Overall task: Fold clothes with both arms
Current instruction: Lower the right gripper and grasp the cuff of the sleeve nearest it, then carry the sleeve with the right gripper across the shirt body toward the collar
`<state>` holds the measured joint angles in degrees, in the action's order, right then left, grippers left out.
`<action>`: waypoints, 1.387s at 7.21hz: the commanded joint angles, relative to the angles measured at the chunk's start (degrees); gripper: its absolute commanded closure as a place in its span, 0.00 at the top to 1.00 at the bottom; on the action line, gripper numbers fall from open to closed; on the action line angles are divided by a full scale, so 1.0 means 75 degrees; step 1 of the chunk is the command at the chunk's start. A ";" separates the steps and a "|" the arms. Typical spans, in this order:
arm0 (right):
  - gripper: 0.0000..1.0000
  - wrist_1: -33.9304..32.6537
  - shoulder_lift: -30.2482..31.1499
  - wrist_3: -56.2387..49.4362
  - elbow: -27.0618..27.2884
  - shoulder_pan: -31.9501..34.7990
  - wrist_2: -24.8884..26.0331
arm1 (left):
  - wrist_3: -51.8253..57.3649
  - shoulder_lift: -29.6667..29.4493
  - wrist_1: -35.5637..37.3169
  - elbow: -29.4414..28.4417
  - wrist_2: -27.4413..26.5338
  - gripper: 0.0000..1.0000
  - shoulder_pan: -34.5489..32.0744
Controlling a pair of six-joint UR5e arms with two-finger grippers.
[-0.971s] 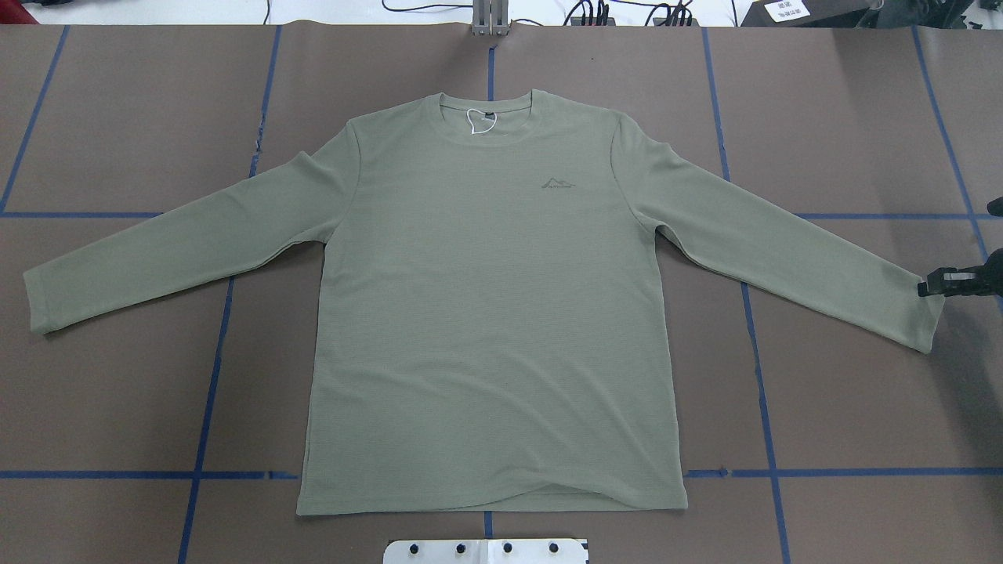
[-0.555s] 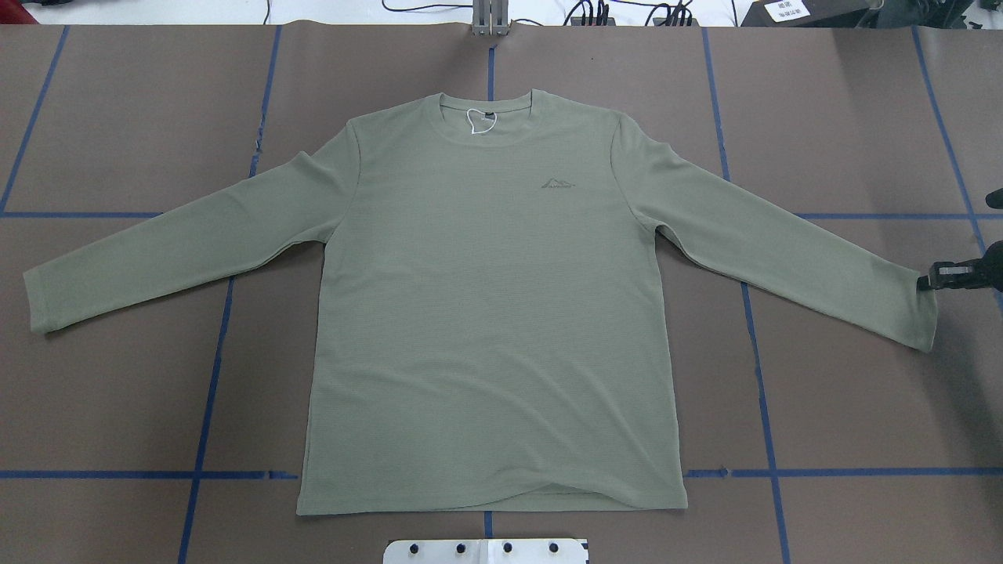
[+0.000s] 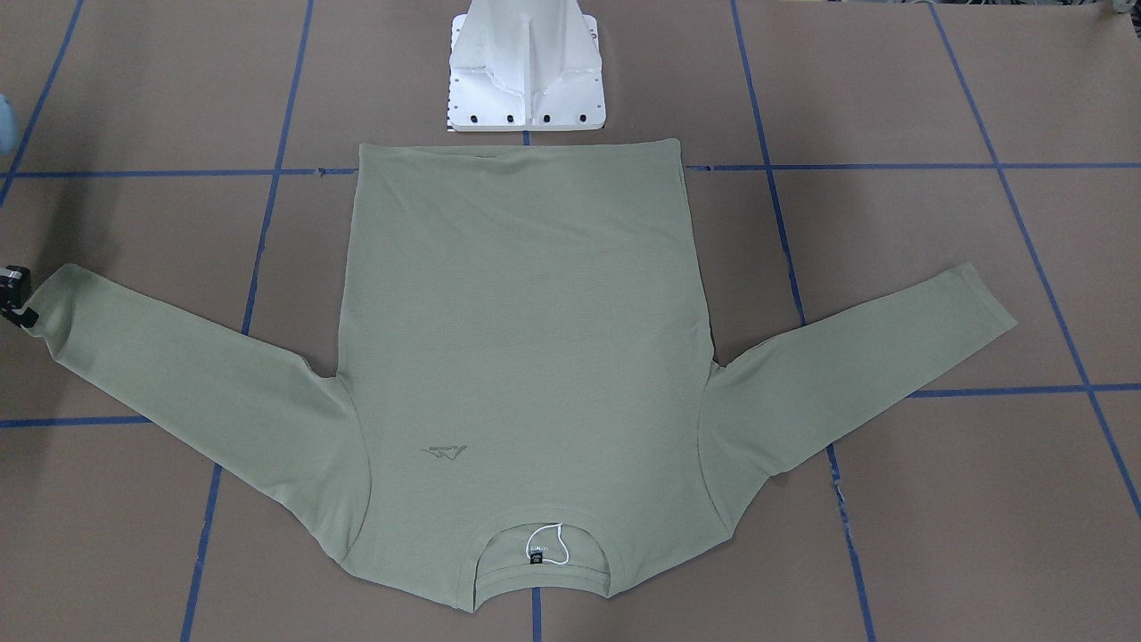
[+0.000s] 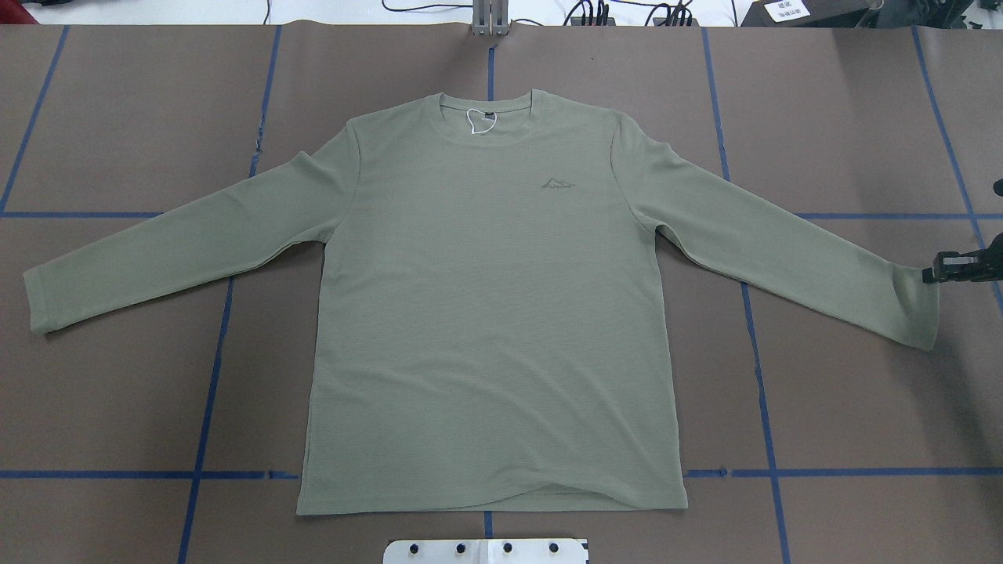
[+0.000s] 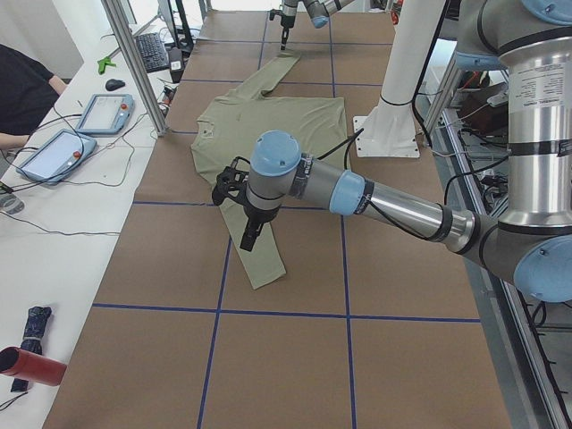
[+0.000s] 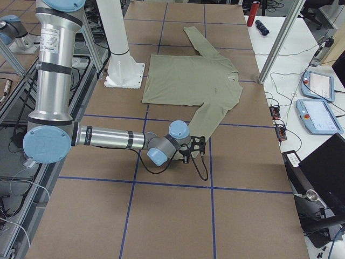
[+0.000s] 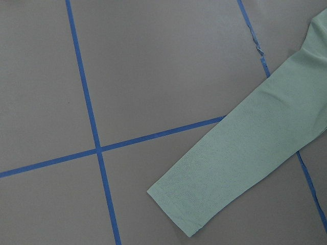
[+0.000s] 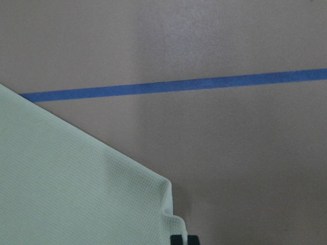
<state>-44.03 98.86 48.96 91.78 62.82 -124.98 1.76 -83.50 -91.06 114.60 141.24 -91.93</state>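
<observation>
No legible text anywhere. Shirt (image 4: 486, 313) chest logo (image 4: 558, 185): mountain outline w/ tiny wording under it, too small to read. Black neck label (image 4: 487, 115): print unreadable. White sticker (image 4: 791, 9) on dark box (image 4: 815, 14), upper right of overhead view: dark chars, blurred, can't make out.

brown table (image 4: 117, 117) | blue tape grid (image 4: 117, 475) | white pedestal base (image 3: 526, 80) | teach pendant (image 5: 105, 113) | keyboard (image 5: 154, 54)

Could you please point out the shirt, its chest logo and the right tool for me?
shirt (image 4: 486, 329), overhead view, middle of the body.
logo (image 4: 558, 185), overhead view, its centre.
right tool (image 4: 931, 274), overhead view, between its fingertips.
</observation>
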 commanded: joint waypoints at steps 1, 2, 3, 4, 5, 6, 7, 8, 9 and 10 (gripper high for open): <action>0.00 -0.2215 0.0120 0.0035 0.1840 0.0026 0.0093 | 0.0000 0.0000 0.0000 -0.0010 0.0000 1.00 -0.0001; 0.00 -0.3410 -0.0055 0.0035 0.2661 0.0026 0.0093 | 0.0000 0.0000 0.0000 -0.0010 0.0000 1.00 0.0011; 0.00 -0.4524 -0.0521 0.0058 0.3168 0.0050 0.0105 | 0.0000 0.0000 0.0000 -0.0022 0.0000 1.00 0.0011; 0.00 -0.5638 -0.1233 0.0198 0.3486 0.0050 0.0232 | 0.0000 0.0000 0.0000 -0.0022 0.0000 1.00 -0.0001; 0.00 -0.7064 -0.2470 0.0536 0.3571 0.0038 0.0559 | 0.0000 0.0000 0.0000 -0.0022 0.0000 1.00 0.0011; 0.00 -0.8912 -0.3991 0.0713 0.3525 -0.0206 0.0945 | 0.0000 0.0000 0.0000 -0.0010 0.0000 1.00 -0.0001; 0.00 -1.0554 -0.5468 0.0761 0.3351 -0.0556 0.1447 | 0.0000 0.0000 0.0000 -0.0010 0.0000 1.00 0.0011; 0.00 -1.1023 -0.6689 0.1284 0.2699 -0.0734 0.1603 | 0.0000 0.0000 0.0012 -0.0045 0.0012 1.00 0.0011; 0.00 -1.1028 -0.7490 0.1869 0.2101 -0.1072 0.1860 | 0.0000 0.0000 0.0000 -0.0068 0.0012 1.00 0.0011; 0.00 -1.1028 -0.8310 0.2385 0.1399 -0.1493 0.2327 | 0.0000 0.0000 0.0000 -0.0092 0.0000 1.00 0.0011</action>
<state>-125.57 45.12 61.82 108.55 55.24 -111.26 1.76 -83.50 -91.03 114.13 141.30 -91.85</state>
